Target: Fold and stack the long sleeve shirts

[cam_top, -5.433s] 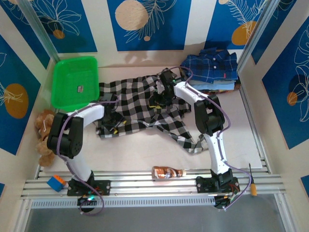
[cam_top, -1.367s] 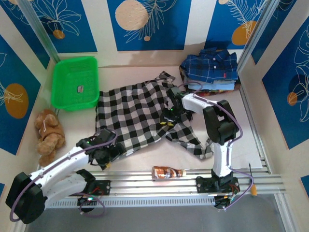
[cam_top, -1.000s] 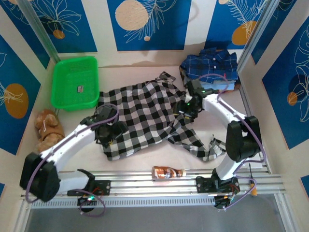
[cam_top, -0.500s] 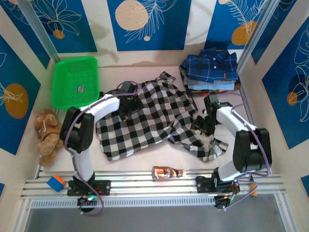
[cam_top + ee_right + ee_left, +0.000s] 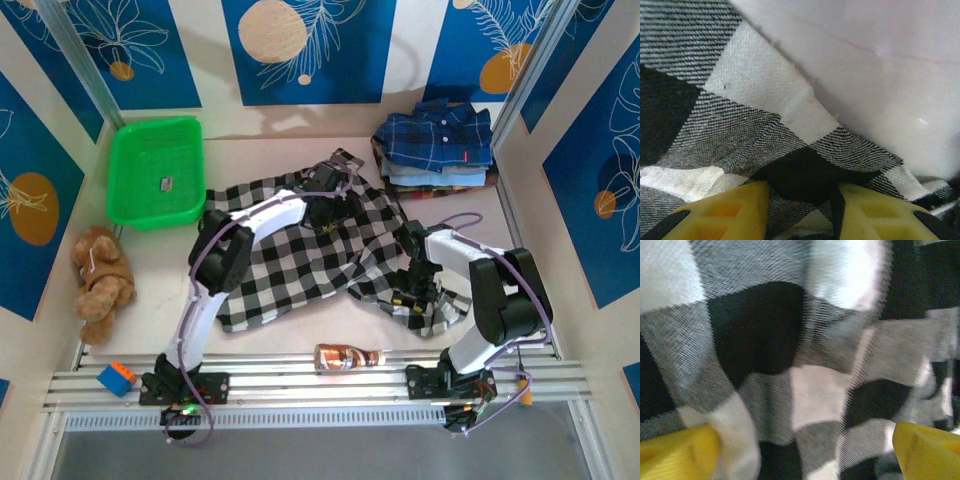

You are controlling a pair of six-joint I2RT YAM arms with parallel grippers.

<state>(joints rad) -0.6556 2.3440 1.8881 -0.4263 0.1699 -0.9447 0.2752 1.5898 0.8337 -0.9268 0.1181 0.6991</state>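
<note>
The black-and-white checked shirt [image 5: 290,250] lies spread out and rumpled mid-table, collar to the far side, one sleeve trailing to the near right. My left gripper [image 5: 325,200] is stretched out over its upper part near the collar. In the left wrist view it [image 5: 805,450] is open wide, the yellow fingertips [image 5: 675,452] resting on the checked cloth [image 5: 755,330]. My right gripper [image 5: 408,290] is down on the trailing sleeve. There the half-closed fingers [image 5: 725,212] have a raised fold of the sleeve [image 5: 805,175] between them. Folded shirts, a navy plaid one [image 5: 435,135] on top, are stacked at the far right.
A green basket [image 5: 155,170] stands at the far left, with a brown plush toy [image 5: 100,280] in front of it. A brown bottle [image 5: 350,356] lies on the near rail, well to the right of a blue-and-orange block [image 5: 117,378]. Bare table [image 5: 880,60] lies right of the sleeve.
My left arm swung from the shirt's near-left hem up to the collar area. My right gripper moved from the shirt's middle to the near-right sleeve, and its jaws widened slightly.
</note>
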